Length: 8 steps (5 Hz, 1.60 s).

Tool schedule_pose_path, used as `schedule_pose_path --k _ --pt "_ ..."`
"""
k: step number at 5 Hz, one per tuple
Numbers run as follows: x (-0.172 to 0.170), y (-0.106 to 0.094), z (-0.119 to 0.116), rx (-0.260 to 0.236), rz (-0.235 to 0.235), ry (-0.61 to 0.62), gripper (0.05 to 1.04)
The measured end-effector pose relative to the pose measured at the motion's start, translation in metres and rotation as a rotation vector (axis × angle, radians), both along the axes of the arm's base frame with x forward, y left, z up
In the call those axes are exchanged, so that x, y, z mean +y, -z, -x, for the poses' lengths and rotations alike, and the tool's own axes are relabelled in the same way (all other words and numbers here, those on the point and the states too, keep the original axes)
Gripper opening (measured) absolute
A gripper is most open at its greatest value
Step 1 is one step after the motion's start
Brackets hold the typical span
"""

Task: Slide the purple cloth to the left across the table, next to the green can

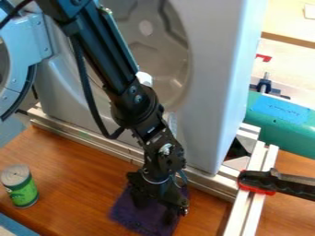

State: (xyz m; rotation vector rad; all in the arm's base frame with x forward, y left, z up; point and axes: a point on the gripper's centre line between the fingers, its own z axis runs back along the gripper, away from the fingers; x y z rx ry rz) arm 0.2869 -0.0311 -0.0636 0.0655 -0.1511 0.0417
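My black metal claw [155, 212] is apart over the flat purple cloth [128, 215]; I'm likely lining up, so pinch gently next.

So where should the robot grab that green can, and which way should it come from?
Probably by the upper part of the green can, pinching its round wall from opposite sides, coming down from above. It stands upright on the wooden table with its flat lid facing up, so that straight wall should give a good hold.
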Motion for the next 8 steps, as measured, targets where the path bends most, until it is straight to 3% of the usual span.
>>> schedule_pose_path --k 1,2,3,4,5,6,8 --pt "-0.001 0.002 -0.006 0.004 0.003 0.031 1.0" --pt "0.013 0.003 -0.006 0.064 -0.068 0.077 1.0" --pt "0.042 0.007 0.004 0.161 -0.122 0.06 1.0" --pt "0.073 0.009 0.014 0.249 -0.142 -0.014 1.0" --pt "0.087 0.01 0.017 0.302 -0.151 -0.023 1.001" --pt "0.099 0.01 0.022 0.33 -0.149 -0.044 1.001" --pt "0.126 0.007 0.033 0.392 -0.212 -0.059 1.001"
